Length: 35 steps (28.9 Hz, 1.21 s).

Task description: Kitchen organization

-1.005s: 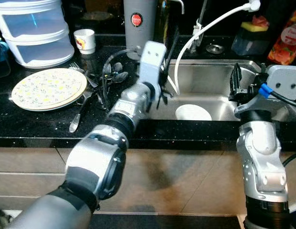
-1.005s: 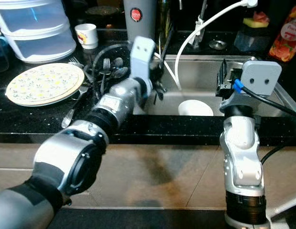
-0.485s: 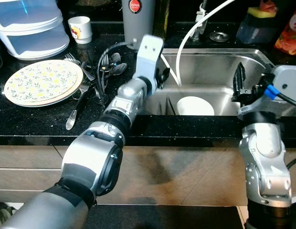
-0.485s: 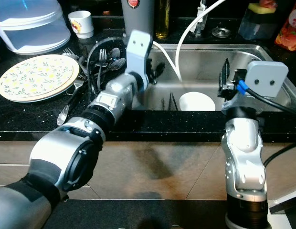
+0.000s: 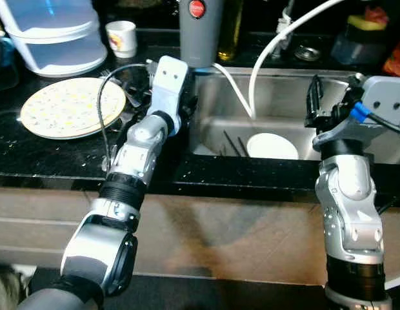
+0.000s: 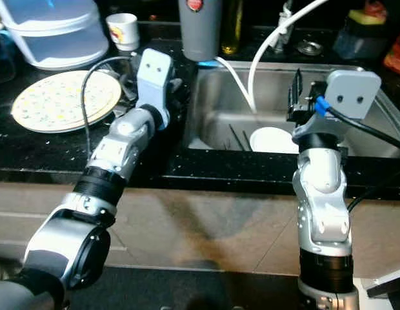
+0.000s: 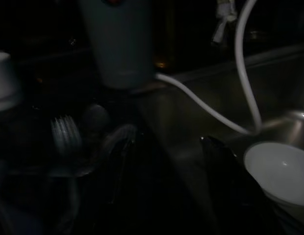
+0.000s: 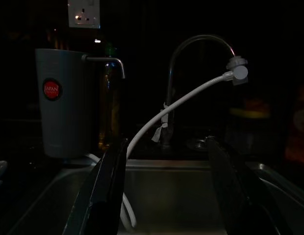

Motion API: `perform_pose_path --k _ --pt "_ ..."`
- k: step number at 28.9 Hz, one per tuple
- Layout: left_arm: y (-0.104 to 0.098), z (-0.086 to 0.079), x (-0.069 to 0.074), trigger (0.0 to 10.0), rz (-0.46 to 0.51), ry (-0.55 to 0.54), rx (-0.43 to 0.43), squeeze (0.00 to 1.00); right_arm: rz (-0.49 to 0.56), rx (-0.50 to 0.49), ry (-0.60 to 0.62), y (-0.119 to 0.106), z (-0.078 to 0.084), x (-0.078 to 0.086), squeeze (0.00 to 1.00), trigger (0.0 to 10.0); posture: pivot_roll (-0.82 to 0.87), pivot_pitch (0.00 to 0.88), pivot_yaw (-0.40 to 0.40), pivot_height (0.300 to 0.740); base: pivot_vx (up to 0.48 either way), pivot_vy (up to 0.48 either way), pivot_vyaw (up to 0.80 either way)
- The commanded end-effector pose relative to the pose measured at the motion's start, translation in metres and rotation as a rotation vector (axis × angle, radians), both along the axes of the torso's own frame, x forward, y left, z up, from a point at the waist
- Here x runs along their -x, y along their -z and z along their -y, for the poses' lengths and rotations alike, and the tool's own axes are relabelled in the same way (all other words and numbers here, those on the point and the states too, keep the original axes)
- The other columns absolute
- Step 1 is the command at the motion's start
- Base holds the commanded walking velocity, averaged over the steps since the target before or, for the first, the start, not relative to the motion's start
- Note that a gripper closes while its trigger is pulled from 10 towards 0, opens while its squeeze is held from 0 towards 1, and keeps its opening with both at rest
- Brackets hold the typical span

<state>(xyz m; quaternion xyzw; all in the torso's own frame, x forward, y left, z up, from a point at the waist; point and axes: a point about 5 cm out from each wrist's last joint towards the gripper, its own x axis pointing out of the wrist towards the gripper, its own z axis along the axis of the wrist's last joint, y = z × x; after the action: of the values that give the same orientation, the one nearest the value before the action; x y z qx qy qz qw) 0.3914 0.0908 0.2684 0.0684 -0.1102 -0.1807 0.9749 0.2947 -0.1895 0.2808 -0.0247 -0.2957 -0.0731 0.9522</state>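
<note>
The left gripper (image 5: 187,106) has pulled back from over the shiny steel sink (image 5: 213,103) and is now hanging over its left rim, beside the pile of forks and spoons (image 7: 78,142), fingers spread. The round white bowl (image 5: 272,146) is sitting in the sink bottom. The right gripper (image 5: 314,103) is hovering above the sink, fingers spread apart.

I count one round plate with yellow flowers (image 5: 72,106), one small white cup (image 5: 122,37), one white bowl (image 5: 272,146) and one tall grey jug (image 5: 201,32).
</note>
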Motion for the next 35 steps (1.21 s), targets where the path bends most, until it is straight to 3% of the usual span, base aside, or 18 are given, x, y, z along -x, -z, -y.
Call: perform_pose_path --k 1,10,11,12,14,15,17,20,24,27,31,35 --pt "0.002 -0.016 0.004 10.0 -0.009 -0.047 -0.01 0.0 -0.027 0.007 -0.021 0.007 -0.003 -0.001 0.0 10.0 0.03 0.085 -0.036 0.74 0.0 0.0 0.0" --pt "-0.004 -0.031 0.009 10.0 0.003 -0.106 -0.047 0.0 -0.022 -0.015 -0.01 0.007 -0.001 -0.007 0.0 10.0 0.04 0.056 -0.056 0.74 0.0 0.0 0.0" --pt "-0.007 -0.037 0.01 10.0 0.007 -0.135 -0.11 0.0 -0.018 0.002 -0.024 0.006 -0.003 -0.008 0.0 10.0 0.04 0.033 -0.05 0.74 0.0 0.0 0.0" --pt "-0.007 -0.037 0.01 10.0 0.007 -0.135 -0.11 0.0 -0.018 0.002 -0.024 0.006 -0.003 -0.008 0.0 10.0 0.04 0.033 -0.05 0.74 0.0 0.0 0.0" --pt "-0.015 -0.053 0.011 10.0 0.008 -0.177 -0.23 0.0 -0.004 0.02 -0.029 0.004 -0.004 -0.009 0.0 10.0 0.03 0.001 -0.038 0.74 0.0 0.0 0.0" --pt "-0.017 -0.061 0.012 10.0 -0.021 -0.183 -0.251 0.0 -0.004 0.011 -0.013 0.005 -0.002 -0.008 0.0 10.0 0.03 0.008 -0.04 0.74 0.0 0.0 0.0" --pt "-0.017 -0.061 0.012 10.0 -0.021 -0.183 -0.251 0.0 -0.004 0.011 -0.013 0.005 -0.002 -0.008 0.0 10.0 0.03 0.008 -0.04 0.74 0.0 0.0 0.0" --pt "-0.021 -0.069 0.015 10.0 -0.072 -0.167 -0.235 0.0 -0.006 0.007 -0.007 0.005 -0.001 -0.007 0.0 10.0 0.02 0.029 -0.032 0.74 0.0 0.0 0.0" --pt "-0.018 -0.072 0.018 10.0 -0.138 -0.158 -0.144 0.0 -0.021 0.026 -0.014 0.011 -0.002 -0.005 0.0 10.0 0.02 0.02 -0.028 0.74 0.0 0.0 0.0" --pt "-0.011 -0.072 0.018 10.0 -0.179 -0.16 -0.117 0.0 -0.022 0.017 -0.007 0.013 -0.002 -0.006 0.0 10.0 0.02 0.0 -0.016 0.74 0.0 0.0 0.0" --pt "0.005 -0.074 0.026 10.0 -0.298 -0.181 -0.015 0.0 -0.017 0.015 -0.003 0.012 -0.001 -0.006 0.0 10.0 0.02 0.0 -0.021 0.74 0.0 0.0 0.0" --pt "0.012 -0.081 0.034 10.0 -0.344 -0.211 0.0 0.0 -0.021 0.032 -0.015 0.013 -0.002 -0.006 0.0 10.0 0.03 0.0 -0.014 0.74 0.0 0.0 0.0"
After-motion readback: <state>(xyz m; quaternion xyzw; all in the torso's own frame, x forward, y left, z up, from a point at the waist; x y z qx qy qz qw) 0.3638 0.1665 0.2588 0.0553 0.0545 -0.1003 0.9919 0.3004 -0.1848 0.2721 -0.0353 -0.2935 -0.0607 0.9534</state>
